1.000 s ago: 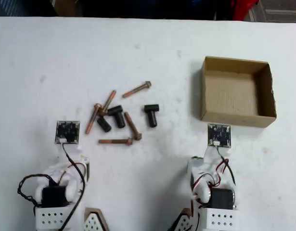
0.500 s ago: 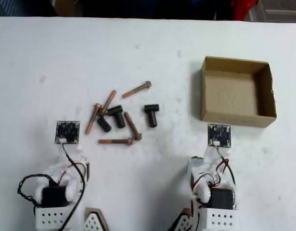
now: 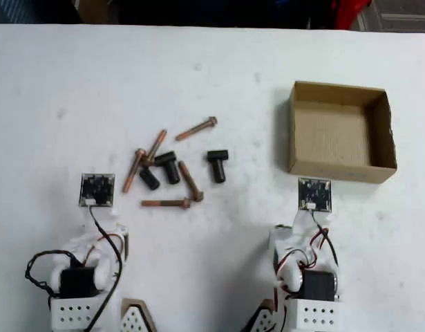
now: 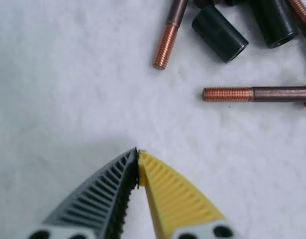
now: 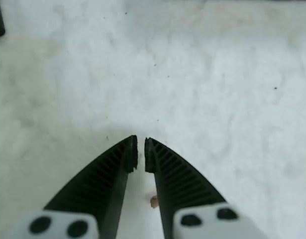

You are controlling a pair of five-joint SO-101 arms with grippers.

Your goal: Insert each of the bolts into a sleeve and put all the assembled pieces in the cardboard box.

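While my left hand (image 4: 138, 155) and right hand (image 5: 141, 149) are both pinched together, copper-coloured threaded bolts (image 3: 166, 203) and black cylindrical sleeves (image 3: 217, 164) lie scattered on the white surface (image 3: 233, 69), near the brown cardboard box (image 3: 336, 171).

Wide gap of table (image 3: 257, 155) between the clustered bolts (image 3: 195, 128) and sleeves (image 3: 217, 165) and the open-topped cardboard box (image 3: 336, 88)

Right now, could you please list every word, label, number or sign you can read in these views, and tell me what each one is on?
None: no text can be read in any view.
The cardboard box shows plain brown walls.
The bolts and sleeves carry no visible marks.
The circuit boards on the arms have details too small to read as lettering.
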